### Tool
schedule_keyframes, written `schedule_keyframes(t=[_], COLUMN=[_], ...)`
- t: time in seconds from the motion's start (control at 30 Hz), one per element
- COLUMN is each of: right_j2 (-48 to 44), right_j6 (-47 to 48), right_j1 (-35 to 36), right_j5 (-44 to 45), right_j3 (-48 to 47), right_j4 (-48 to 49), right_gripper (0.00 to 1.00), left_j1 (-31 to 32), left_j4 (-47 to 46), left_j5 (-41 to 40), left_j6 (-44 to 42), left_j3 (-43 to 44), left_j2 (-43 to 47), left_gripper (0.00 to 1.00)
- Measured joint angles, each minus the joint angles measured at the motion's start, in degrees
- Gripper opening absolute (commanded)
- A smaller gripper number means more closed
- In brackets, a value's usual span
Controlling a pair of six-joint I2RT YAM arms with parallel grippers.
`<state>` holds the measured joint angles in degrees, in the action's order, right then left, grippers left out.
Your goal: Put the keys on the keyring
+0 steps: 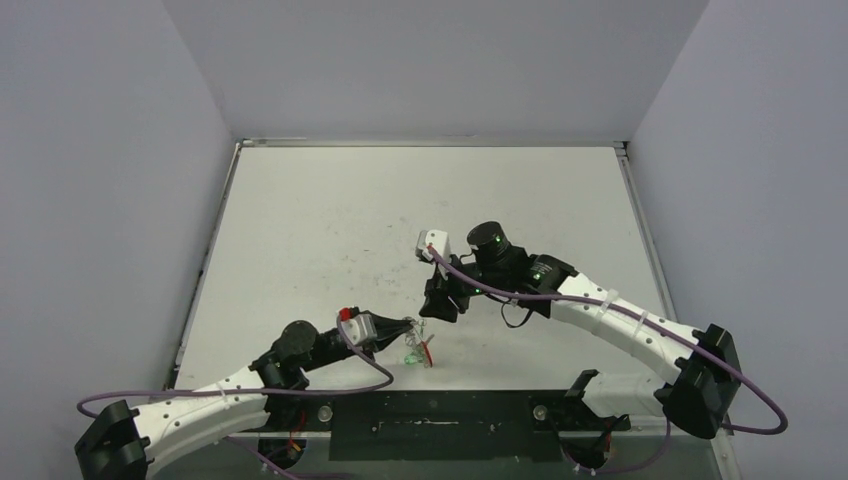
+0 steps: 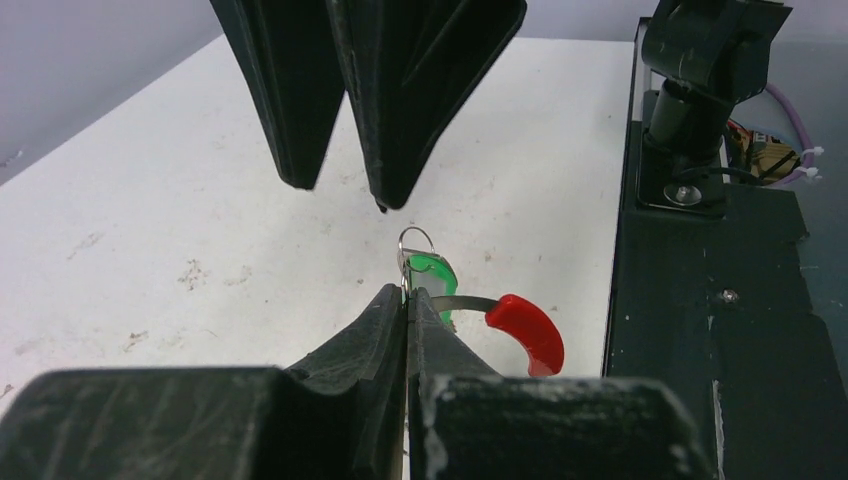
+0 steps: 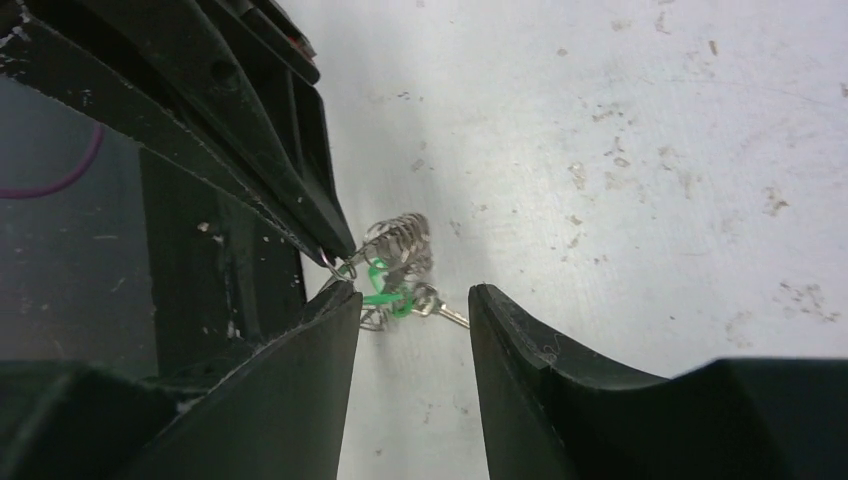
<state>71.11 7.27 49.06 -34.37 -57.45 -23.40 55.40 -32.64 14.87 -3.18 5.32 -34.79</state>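
Top external view: well above the white table (image 1: 400, 200), the left gripper (image 1: 408, 327) reaches rightward near the front edge, with the keyring (image 1: 427, 350), a loop of silvery links with one curved red segment, at its tip. The keys (image 1: 413, 352), tiny silver metal keys on a bright green plastic tag, sit against that loop. The right gripper (image 1: 440, 300) hangs just beyond them, farther from the bases.

Left wrist view: the left gripper (image 2: 407, 300) has its jaws pressed together on the bundle where a thin wire loop, the keys' green tag (image 2: 432, 275) and the keyring's silver band meet. Which piece lies between the pads I cannot tell. The keyring's red segment (image 2: 525, 330) curves off to the right. The right gripper (image 2: 342, 195) hangs above, jaws parted.

Right wrist view: the right gripper (image 3: 412, 292) has its jaws partly open, gripping nothing. Between them show the keyring's links (image 3: 398, 238) and the keys (image 3: 440, 312), all at the left gripper's closed tip (image 3: 336, 257).
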Motion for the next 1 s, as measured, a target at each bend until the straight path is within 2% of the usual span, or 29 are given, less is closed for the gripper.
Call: schedule_keyframes(t=[0.27,0.33,0.43,0.53,1.0], right_j2=[0.1,0.2,0.3,0.6,1.1], right_j6=[-4.3,-4.9,-5.3,-5.6,-5.6], right_j1=[0.0,0.0,0.0,0.0,-0.4], right_j5=[-7.1,-8.0,-8.7,-9.3,-10.9], right_j3=[2.9,2.9,2.9,3.0,4.1], right_j4=[3.7,4.0,4.1,4.1,4.5], right_gripper=[0.33,0.26,0.1,0.01,0.0], left_j1=[0.0,0.0,0.0,0.0,0.0], left_j4=[-2.4,-2.4,-2.4,-2.3,-2.1], left_j5=[0.6,0.6,0.6,0.6,0.6], left_j6=[0.0,0.0,0.0,-0.1,-0.1], left_j3=[-0.3,-0.3,-0.4,-0.4,-0.9], left_j2=[1.6,1.8,2.2,2.7,3.9], left_gripper=[0.0,0.0,0.0,0.0,0.0])
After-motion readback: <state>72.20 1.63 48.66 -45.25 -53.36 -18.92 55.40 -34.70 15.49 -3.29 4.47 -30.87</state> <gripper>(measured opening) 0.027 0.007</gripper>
